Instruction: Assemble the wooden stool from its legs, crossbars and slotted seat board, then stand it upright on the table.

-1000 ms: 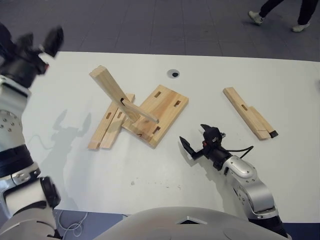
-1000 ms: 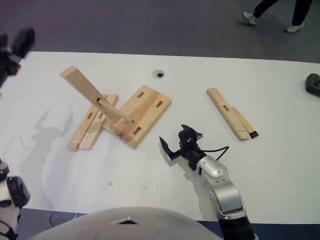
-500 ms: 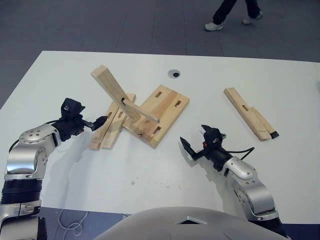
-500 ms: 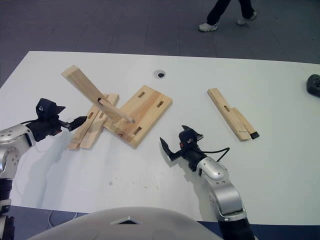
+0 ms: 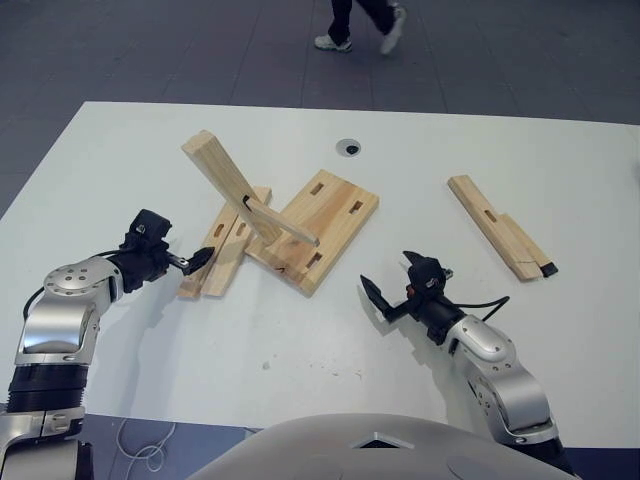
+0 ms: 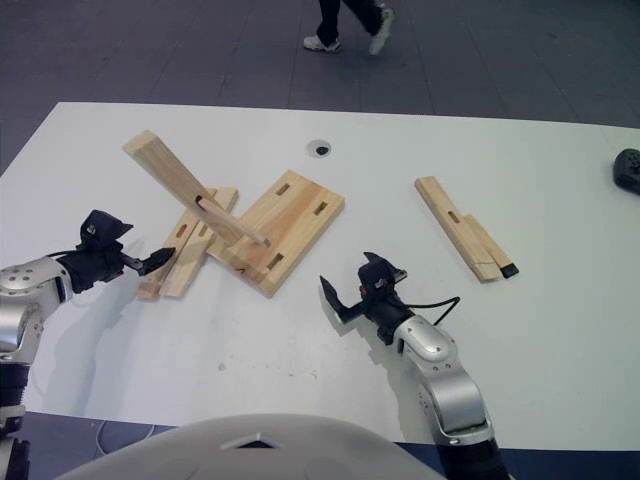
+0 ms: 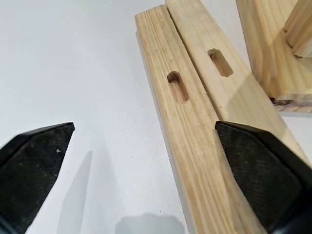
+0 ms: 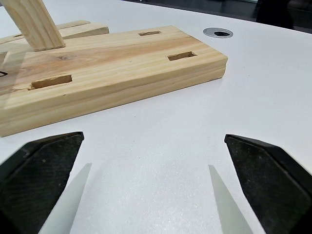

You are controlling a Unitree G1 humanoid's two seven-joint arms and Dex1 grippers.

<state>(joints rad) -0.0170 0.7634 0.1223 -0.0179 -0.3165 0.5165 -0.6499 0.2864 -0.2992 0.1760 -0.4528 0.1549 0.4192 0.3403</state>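
The slotted seat board (image 5: 325, 225) lies flat at mid-table. One leg (image 5: 222, 175) rises tilted from its left side, with a thin crossbar (image 5: 285, 223) stuck in the leg's slot. Two more slotted legs (image 5: 222, 252) lie side by side to the left of the board. My left gripper (image 5: 185, 260) is open low at their near end, and the outer leg (image 7: 185, 122) reaches between its fingers (image 7: 258, 170). Farther right lie two more wooden pieces (image 5: 495, 228). My right gripper (image 5: 392, 278) is open and holds nothing, just off the board's (image 8: 112, 68) front right corner.
A round cable hole (image 5: 348, 148) sits in the white table (image 5: 300, 340) behind the board. A dark object (image 6: 627, 168) rests at the far right edge. Bare tabletop lies in front of the parts and between the board and the right-hand pieces.
My left arm has come down from high at the left to the table, and its open gripper now sits at the near end of the two lying legs. The right arm has not moved.
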